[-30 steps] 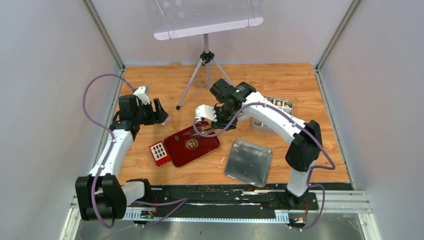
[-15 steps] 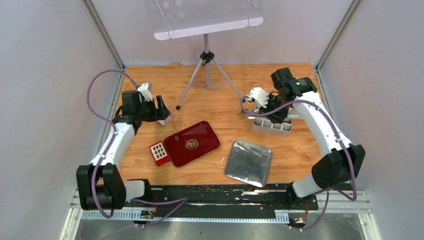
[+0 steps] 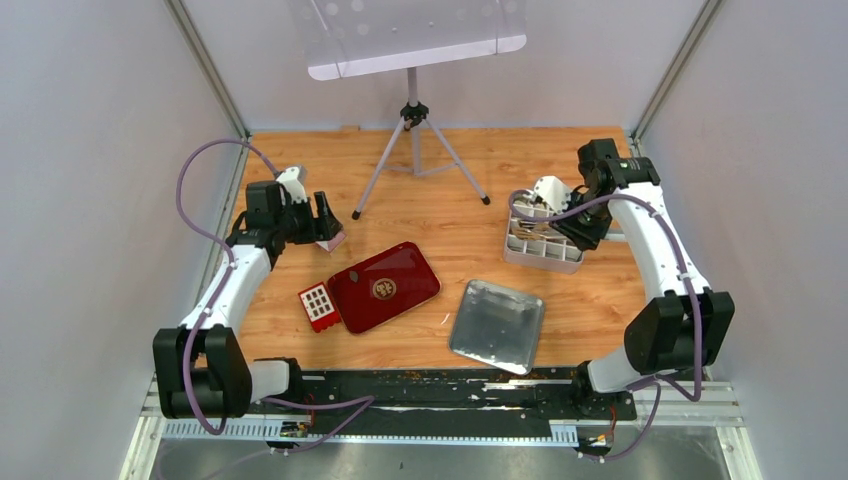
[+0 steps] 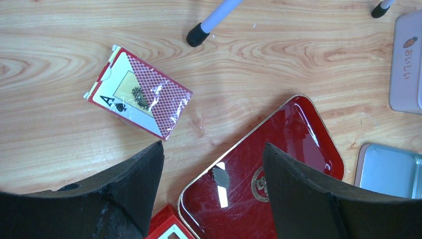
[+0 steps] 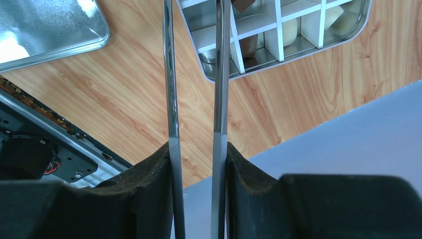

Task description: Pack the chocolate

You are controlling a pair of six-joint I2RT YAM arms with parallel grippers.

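Right tool [image 5: 196, 149] pinches metal tongs [image 5: 169, 74], probably because the chocolate [image 5: 290, 31] is too small for its own fingers. Tong tips reach over the divided tin [image 5: 358, 25], where cream and brown pieces sit in cells. Left tool [image 4: 211, 149] spread wide, hanging over the desk [image 4: 273, 50] near a card pack [image 4: 139, 97], clear of the work.

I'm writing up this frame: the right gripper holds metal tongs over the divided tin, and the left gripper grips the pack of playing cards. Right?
Not quite. The left gripper is open and empty; the left wrist view shows the pack of playing cards lying on the table, clear of its fingers. The right gripper does hold the metal tongs over the divided tin.
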